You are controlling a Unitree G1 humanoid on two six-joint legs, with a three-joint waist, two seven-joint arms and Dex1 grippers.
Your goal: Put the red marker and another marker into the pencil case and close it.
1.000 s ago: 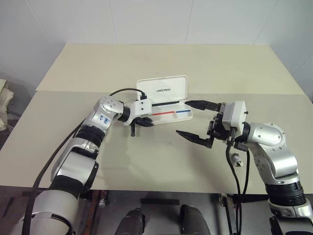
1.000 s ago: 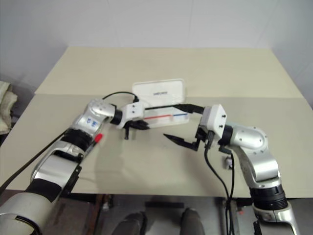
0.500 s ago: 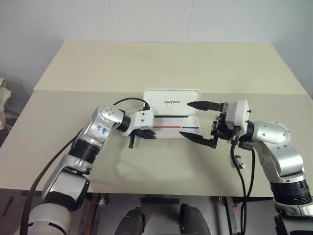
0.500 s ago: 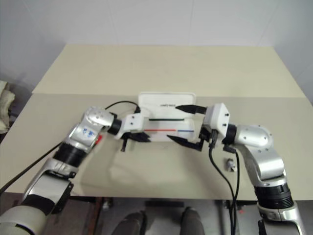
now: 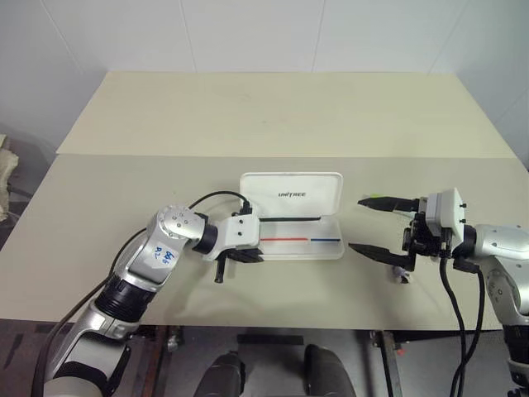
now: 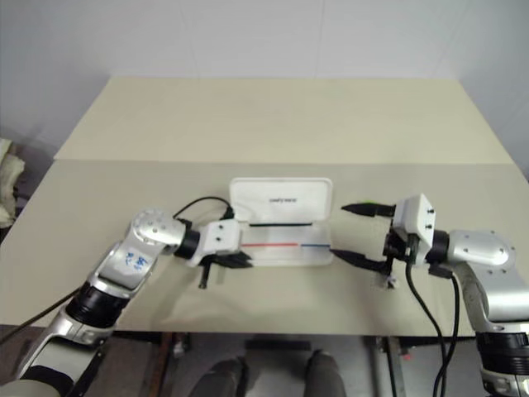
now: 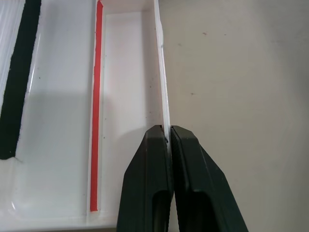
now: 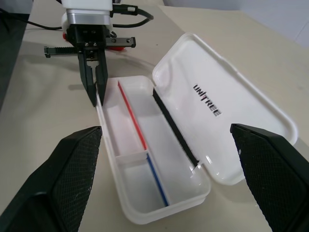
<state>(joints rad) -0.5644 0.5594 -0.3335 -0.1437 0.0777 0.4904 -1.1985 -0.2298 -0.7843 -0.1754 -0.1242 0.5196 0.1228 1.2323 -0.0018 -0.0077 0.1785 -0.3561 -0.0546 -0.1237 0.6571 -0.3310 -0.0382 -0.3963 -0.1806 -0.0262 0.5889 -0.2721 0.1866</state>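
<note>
One pencil case lies open; left end effector pinches its front wall; right end effector spread.

A pale beige counter carries the white pencil case, which lies open near the middle of its front edge, lid raised toward the back. A seam crosses the counter just behind it.

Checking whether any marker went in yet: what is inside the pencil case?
No markers: the open pencil case holds a red stripe, a blue stripe and a black strip. Nothing covers its inside.
</note>
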